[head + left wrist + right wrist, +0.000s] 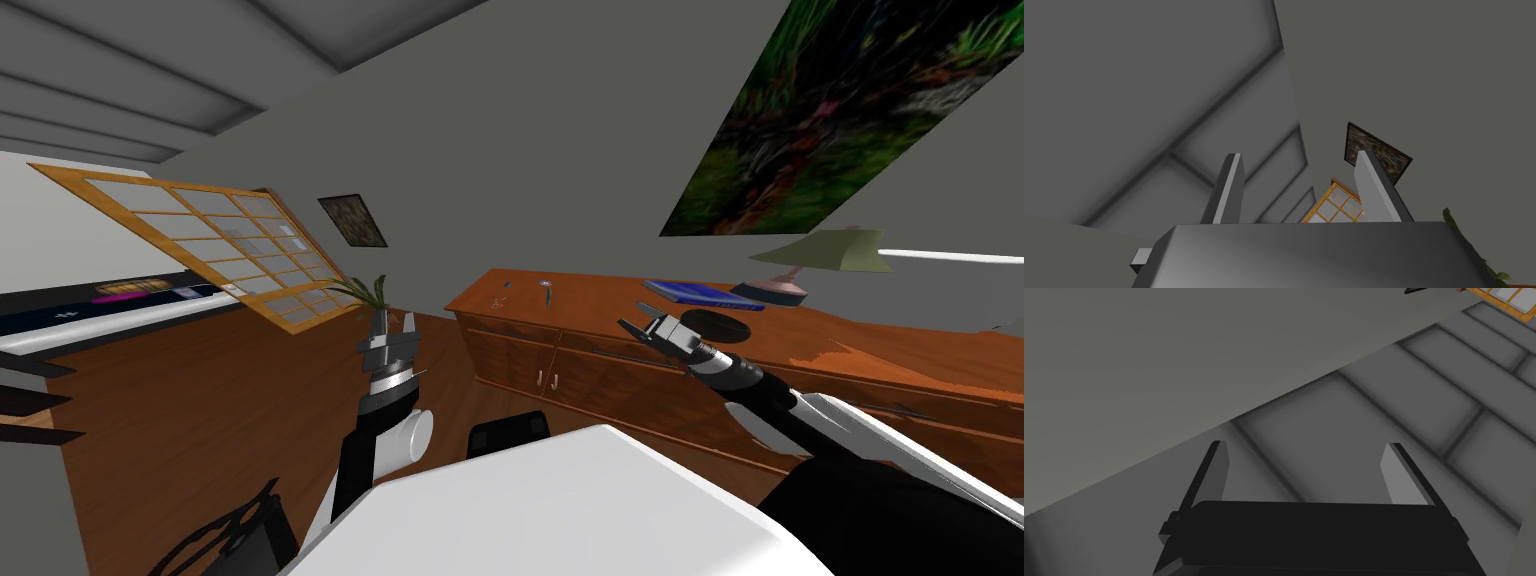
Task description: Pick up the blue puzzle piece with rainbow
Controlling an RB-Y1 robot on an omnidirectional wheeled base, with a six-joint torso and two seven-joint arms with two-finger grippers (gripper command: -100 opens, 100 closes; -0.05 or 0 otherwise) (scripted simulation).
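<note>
Blue puzzle piece (pixel 700 293): lies flat on wooden worktop (pixel 600 292), near lamp (pixel 820 250). Right gripper (pixel 636 322) released; left gripper (pixel 394 322) released. Risk: thin edge slips the pinch; reach may knock the lamp.

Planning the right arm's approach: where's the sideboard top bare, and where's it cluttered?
Bare: the sideboard top between the small items near its left end and the flat blue piece. Crowded: blue piece, dark round dish and lamp sit close together, right gripper beside them.
</note>
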